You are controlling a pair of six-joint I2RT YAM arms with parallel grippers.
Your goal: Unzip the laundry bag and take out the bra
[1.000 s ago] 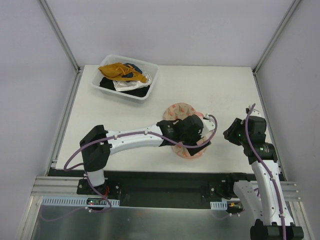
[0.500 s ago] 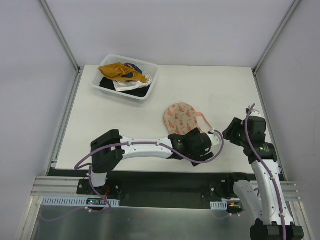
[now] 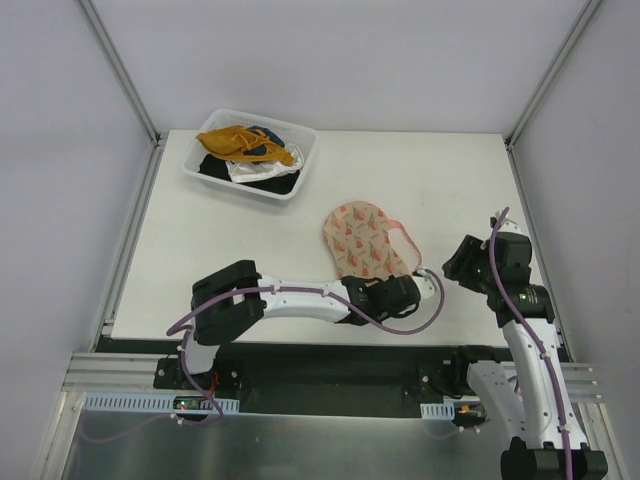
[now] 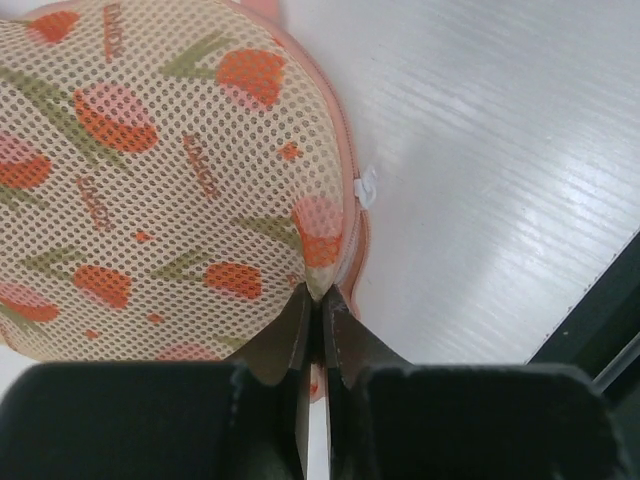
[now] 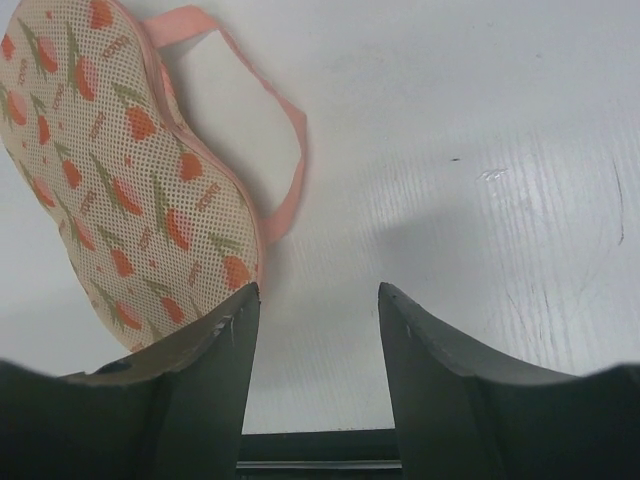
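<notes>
Left gripper (image 4: pixel 315 303) pinched on laundry bag (image 4: pixel 150 180) rim, right gripper (image 5: pixel 315 300) parted

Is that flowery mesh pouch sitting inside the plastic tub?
No, the laundry bag lies on the table, well apart from the plastic tub of clothes.

Cream mesh laundry bag (image 3: pixel 363 240) with orange-red prints, pink rim and loop, white table (image 3: pixel 220 250)

A peanut-shaped pale pink mesh pouch (image 3: pixel 364 242) with orange-red prints lay right of centre on the white surface (image 3: pixel 200 250). The left claw (image 3: pixel 392 284) met its lower end. The right claw (image 3: pixel 452 266) hung to the right, apart. A clear plastic bin (image 3: pixel 303 168) of clothes sat upper left.
</notes>
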